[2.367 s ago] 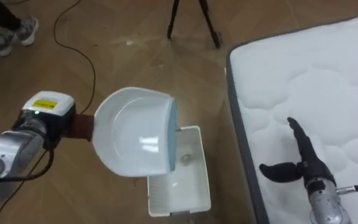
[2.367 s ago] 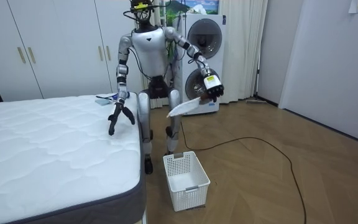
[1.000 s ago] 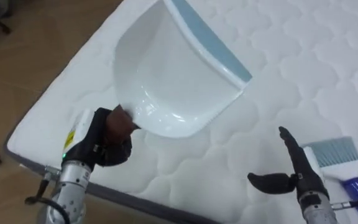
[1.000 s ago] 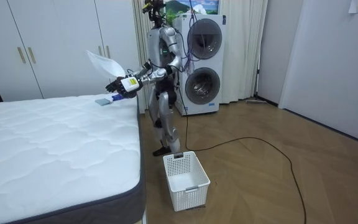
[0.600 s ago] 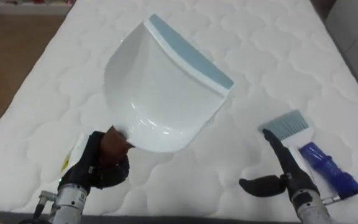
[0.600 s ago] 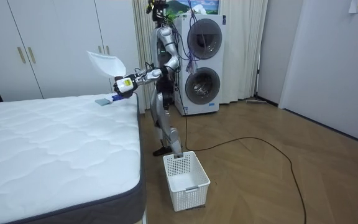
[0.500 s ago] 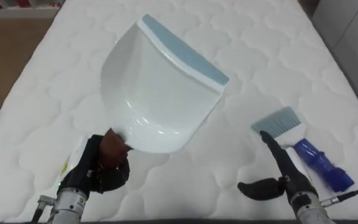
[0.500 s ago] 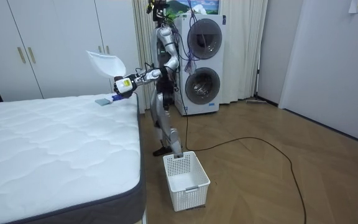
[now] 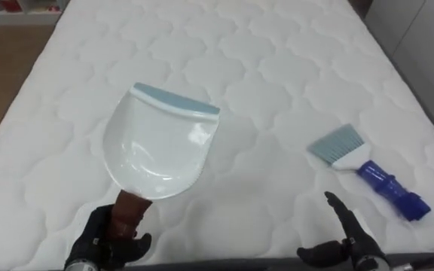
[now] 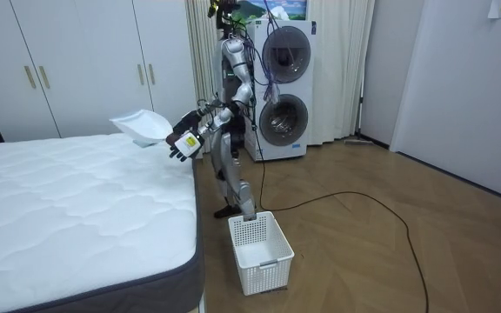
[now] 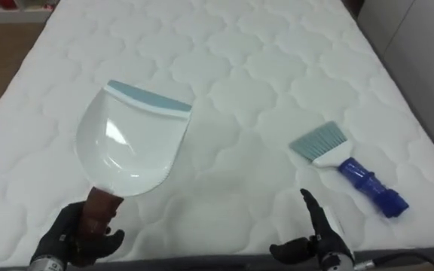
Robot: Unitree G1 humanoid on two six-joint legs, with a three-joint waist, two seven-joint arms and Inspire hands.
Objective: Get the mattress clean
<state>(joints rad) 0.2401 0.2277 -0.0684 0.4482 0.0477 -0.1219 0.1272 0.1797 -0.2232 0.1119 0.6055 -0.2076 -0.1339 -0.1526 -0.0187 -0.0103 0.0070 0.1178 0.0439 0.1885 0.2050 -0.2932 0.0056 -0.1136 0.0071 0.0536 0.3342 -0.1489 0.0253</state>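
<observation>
Looking down through the head cameras, I see a white quilted mattress [image 9: 277,68] spread across the view. In the room view the robot stands at the mattress's corner nearest the stacked white washing machines [image 10: 283,87]. White wardrobe doors [image 10: 59,61] stand behind the bed, and brown wooden flooring [image 10: 364,235] lies around it.

The left hand [image 9: 108,241] is curled tight round the brown handle [image 9: 130,212] of a white plastic dustpan with a pale blue lip [image 9: 160,147]. It holds the dustpan over the mattress by the near edge, left of the middle, with the lip pointing away from me. The right hand [image 9: 350,242] hovers at the near edge towards the right corner, its fingers straight and its thumb stuck out sideways, holding nothing. A small hand brush with grey-blue bristles and a blue handle [image 9: 368,172] lies flat close to the right edge. Its bristles point inward, well apart from both hands.

Both hands are cut off at the wrist by the bottom of the eye views. The dustpan is held clear of the quilting.

The dustpan's bowl shows glossy white. A white perforated plastic basket [image 10: 268,274] sits on the floor just off the near corner of the mattress, and I cannot make out its contents.
</observation>
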